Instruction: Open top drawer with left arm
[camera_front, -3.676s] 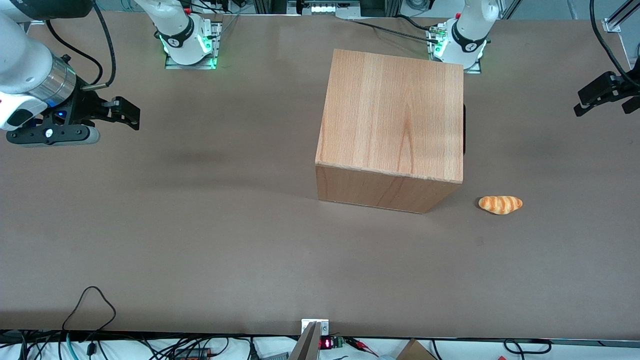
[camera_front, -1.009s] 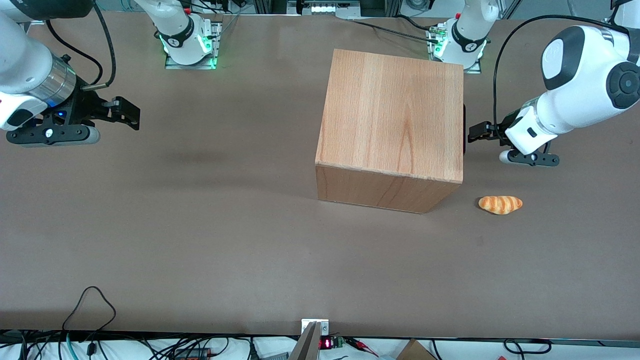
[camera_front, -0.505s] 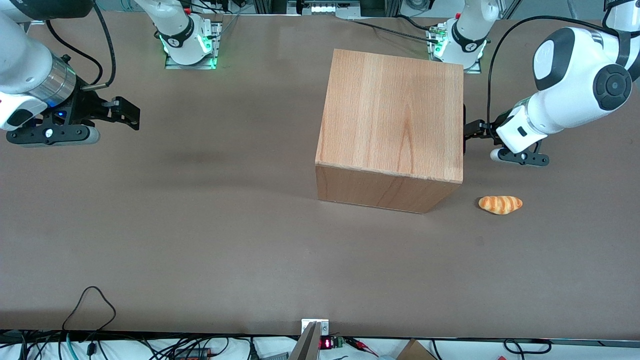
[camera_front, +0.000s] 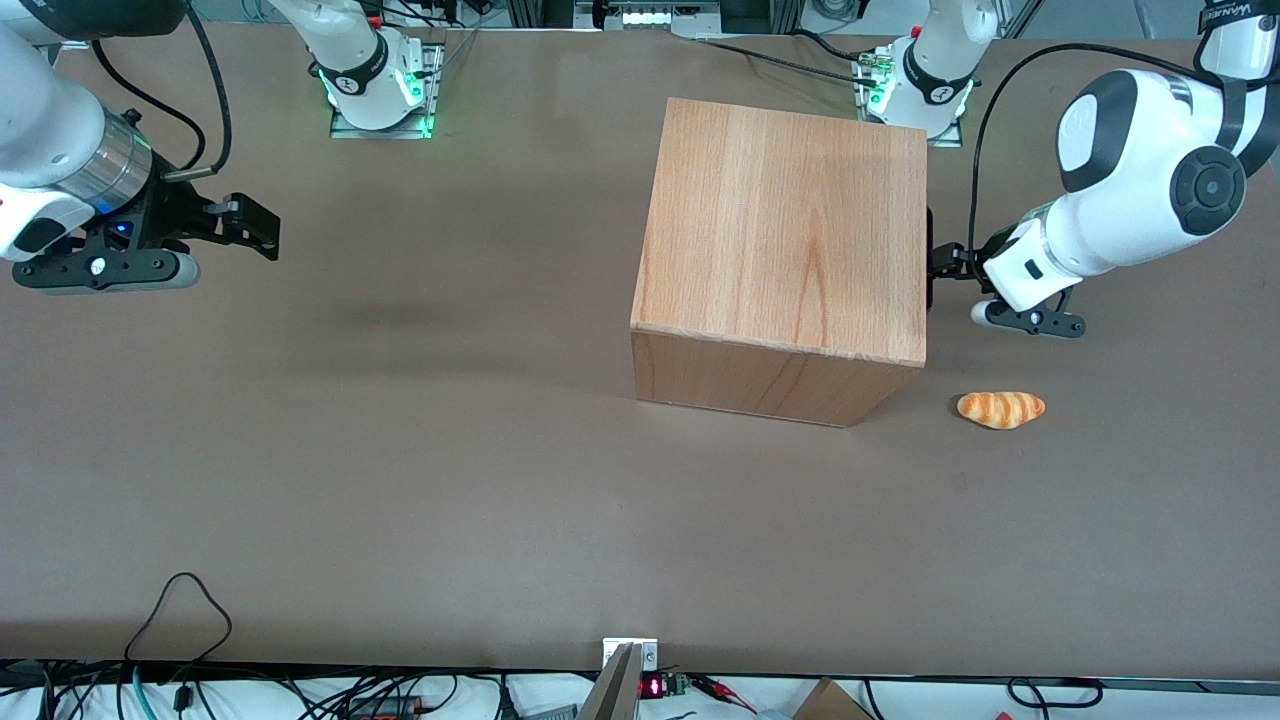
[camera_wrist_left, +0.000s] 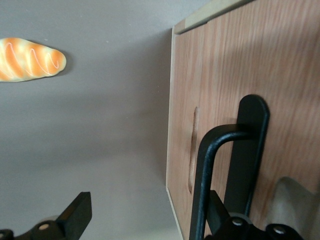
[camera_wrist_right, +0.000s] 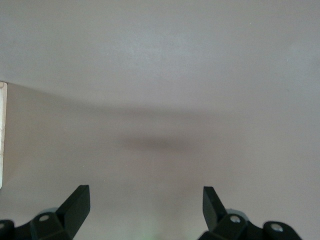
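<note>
The wooden cabinet stands mid-table, its front turned toward the working arm's end. The top drawer's wood front panel sits flush with the cabinet, shut. In the front view its black bar handle shows only as a thin strip at the cabinet's edge. The left arm reaches in low, and its gripper is at the handle. In the left wrist view the gripper is open. The handle bar stands between the fingers, close against one fingertip. The other fingertip is out over the table.
A striped bread roll lies on the brown table, nearer the front camera than the gripper and beside the cabinet's front corner. Cables trail along the table's near edge.
The left arm came into view and swung toward the cabinet's front. Over the last second its gripper closed the small gap to the drawer handle. Cabinet and bread roll stayed put.
</note>
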